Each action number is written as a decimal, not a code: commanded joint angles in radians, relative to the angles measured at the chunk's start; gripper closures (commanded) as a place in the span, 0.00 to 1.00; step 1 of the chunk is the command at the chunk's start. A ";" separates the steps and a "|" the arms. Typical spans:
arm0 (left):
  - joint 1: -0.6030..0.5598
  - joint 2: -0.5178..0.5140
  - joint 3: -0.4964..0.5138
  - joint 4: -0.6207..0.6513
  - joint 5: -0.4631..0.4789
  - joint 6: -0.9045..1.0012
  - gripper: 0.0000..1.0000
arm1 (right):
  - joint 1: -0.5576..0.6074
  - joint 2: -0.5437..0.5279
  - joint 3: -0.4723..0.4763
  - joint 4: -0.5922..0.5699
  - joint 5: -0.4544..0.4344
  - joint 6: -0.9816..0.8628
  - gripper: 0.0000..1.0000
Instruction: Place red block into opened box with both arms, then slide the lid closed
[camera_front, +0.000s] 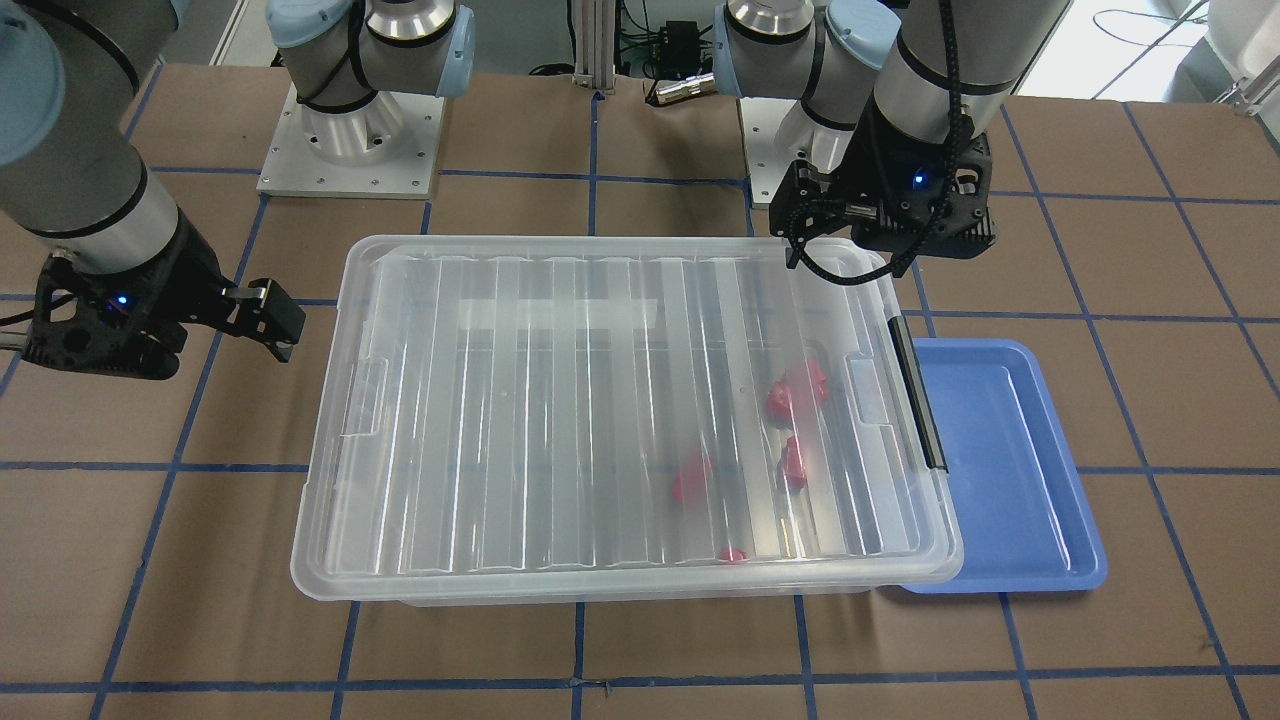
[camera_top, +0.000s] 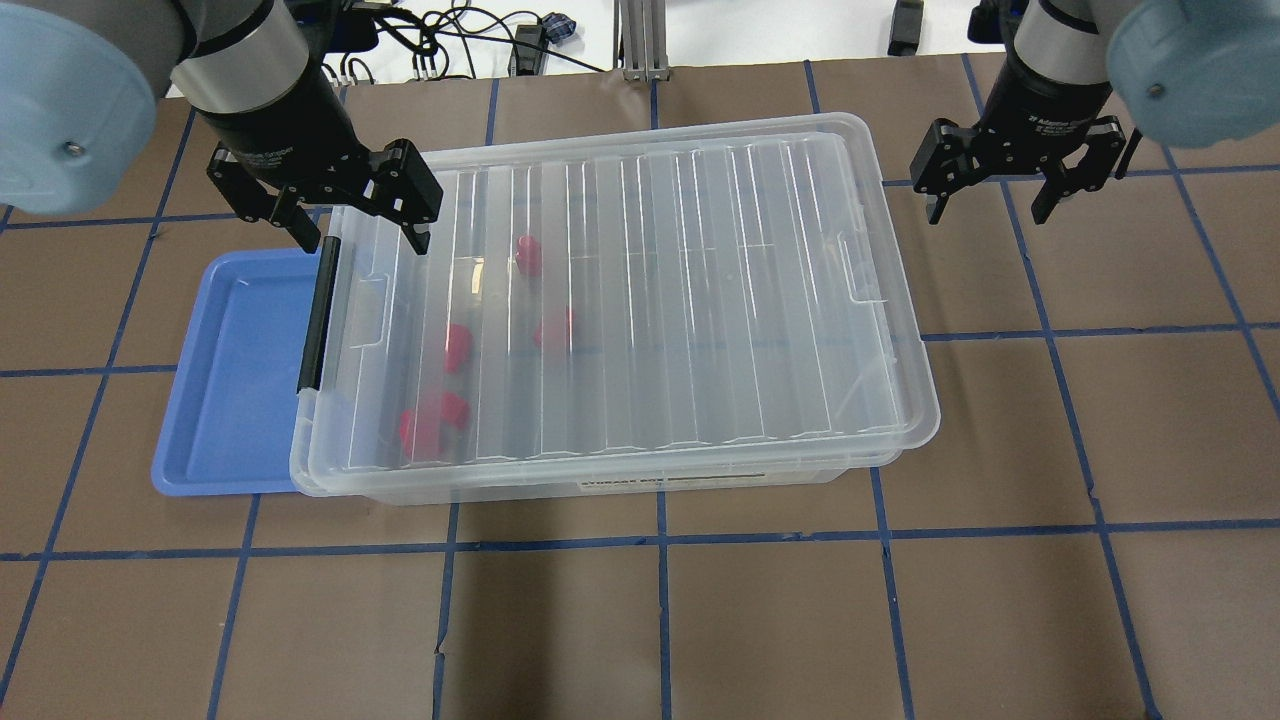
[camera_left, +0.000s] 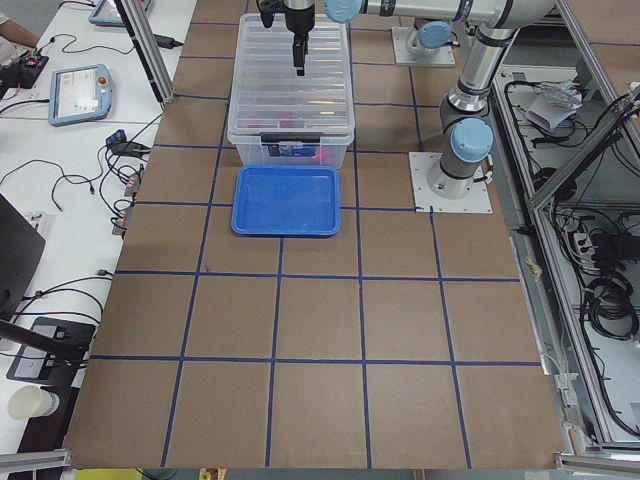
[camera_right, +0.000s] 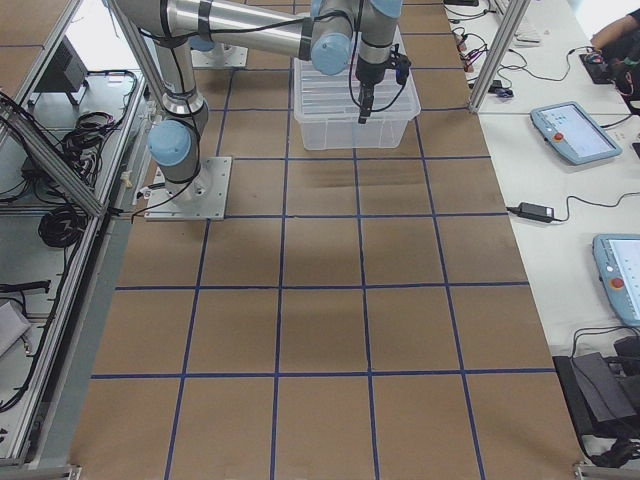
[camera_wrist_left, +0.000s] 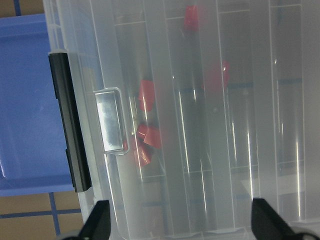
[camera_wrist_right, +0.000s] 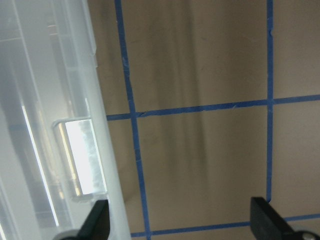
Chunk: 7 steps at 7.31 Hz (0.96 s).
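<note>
The clear ribbed lid (camera_top: 700, 280) lies flat on the clear box (camera_top: 620, 487) and covers nearly all of it. A narrow strip of rim shows at the black bar (camera_top: 316, 315). Several red blocks (camera_top: 432, 420) lie inside near that end, seen through the lid (camera_wrist_left: 150, 137). My left gripper (camera_top: 365, 235) hangs open and empty over the box's far corner by the black bar (camera_front: 845, 262). My right gripper (camera_top: 985, 205) is open and empty above bare table, just off the box's other short end (camera_front: 250, 330). In the right wrist view the lid's end notch (camera_wrist_right: 82, 155) sits beside that gripper.
A blue tray (camera_top: 230, 380) lies against the box's black-bar end, partly tucked under it, with nothing in it. Brown table paper with blue tape lines (camera_top: 660, 540) surrounds the box. Both arm bases (camera_front: 350, 140) stand behind the box.
</note>
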 joint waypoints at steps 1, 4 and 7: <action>0.000 0.002 0.001 0.000 0.000 0.000 0.00 | 0.007 -0.068 -0.009 0.065 0.096 0.021 0.00; 0.000 0.001 0.001 0.000 0.000 0.000 0.00 | 0.027 -0.093 -0.004 0.113 0.056 0.052 0.00; 0.000 0.001 -0.001 0.000 0.001 0.000 0.00 | 0.073 -0.107 0.012 0.101 0.016 0.083 0.00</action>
